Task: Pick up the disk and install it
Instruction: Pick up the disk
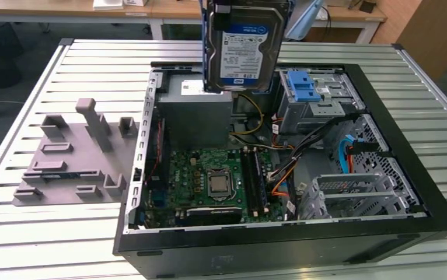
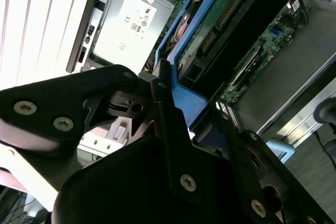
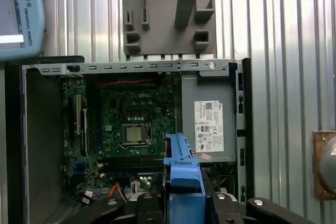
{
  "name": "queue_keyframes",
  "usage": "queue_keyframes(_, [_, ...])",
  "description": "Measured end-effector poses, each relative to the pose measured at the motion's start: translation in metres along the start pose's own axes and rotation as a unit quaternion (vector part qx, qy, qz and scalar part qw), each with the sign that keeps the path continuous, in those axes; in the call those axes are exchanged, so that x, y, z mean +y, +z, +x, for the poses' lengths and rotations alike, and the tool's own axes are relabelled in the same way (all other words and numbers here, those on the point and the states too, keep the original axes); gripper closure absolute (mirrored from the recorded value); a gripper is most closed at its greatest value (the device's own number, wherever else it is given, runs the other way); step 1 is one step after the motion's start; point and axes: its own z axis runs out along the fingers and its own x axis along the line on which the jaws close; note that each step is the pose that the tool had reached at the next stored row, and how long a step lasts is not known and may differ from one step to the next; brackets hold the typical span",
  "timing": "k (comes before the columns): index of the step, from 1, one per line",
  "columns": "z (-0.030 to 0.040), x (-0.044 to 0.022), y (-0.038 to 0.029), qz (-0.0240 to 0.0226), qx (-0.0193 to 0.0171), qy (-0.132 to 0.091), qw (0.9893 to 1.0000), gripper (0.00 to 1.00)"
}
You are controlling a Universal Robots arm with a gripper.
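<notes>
Your end effector (image 3: 181,200) is pinching the disk (image 1: 245,49) by the blue carrier frame (image 2: 193,103) at its upper end, a finger pressed on either side of that frame in the second wrist view. The disk hangs straight down from the end effector with its long axis vertical and its lower short edge pointing into the open computer case (image 1: 410,146). In the exterior view its label faces the camera. In the second wrist view you are looking along its green circuit-board side. Off to one side of the end effector is the big grey box (image 1: 195,114) with the white sticker (image 3: 208,127), and the disk's lower edge is over the open case beside that box; whether it touches, you cannot tell. The motherboard (image 1: 216,181) lies lower and further out. The drive cage (image 1: 325,108) with the blue clip (image 1: 307,87) sits beside the end effector, toward the exterior view's right, apart from the disk. My judgement is that the disk is lifted but not yet seated.
</notes>
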Motion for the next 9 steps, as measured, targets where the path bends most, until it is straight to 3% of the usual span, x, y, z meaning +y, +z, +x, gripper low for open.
queue_keyframes(9, [0.0089, -0.0029, -0.0001, 0.0001, -0.0001, 0.005, 1.0000, 0.64])
